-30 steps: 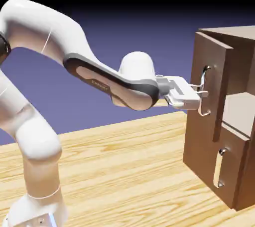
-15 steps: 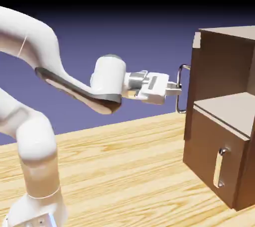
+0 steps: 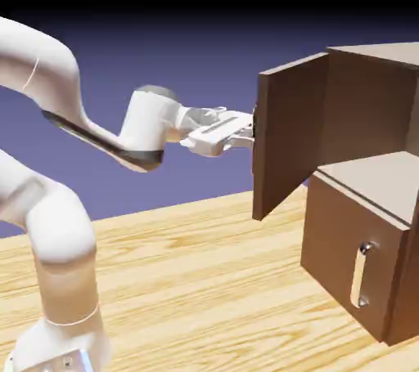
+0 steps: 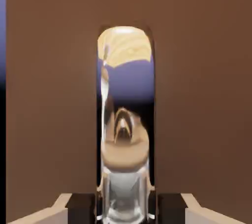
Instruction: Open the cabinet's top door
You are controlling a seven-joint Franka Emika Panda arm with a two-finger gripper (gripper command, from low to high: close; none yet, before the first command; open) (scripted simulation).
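Observation:
The brown cabinet (image 3: 368, 92) stands at the right of the exterior view. Its top door (image 3: 288, 129) is swung far out to the left, edge toward the arm. My gripper (image 3: 247, 131) sits at the door's outer edge, on the side that faces away, so the handle is hidden there. In the hand view the door's wood (image 4: 49, 95) fills the picture and the long silver bar handle (image 4: 125, 119) runs up the middle. My gripper (image 4: 125, 209) is shut on that handle, which passes between the two fingertips (image 4: 81, 209) at the bottom edge.
Below the open door is the shorter lower panel (image 3: 340, 252), shut, with its small silver handle (image 3: 361, 274). The cabinet rests on a light wooden table (image 3: 196, 280). The white arm (image 3: 57, 117) arches in from the left.
The gripper has drawn back to the left with the handle, and the top door has swung from slightly ajar to wide open. The arm's elbow has folded leftward.

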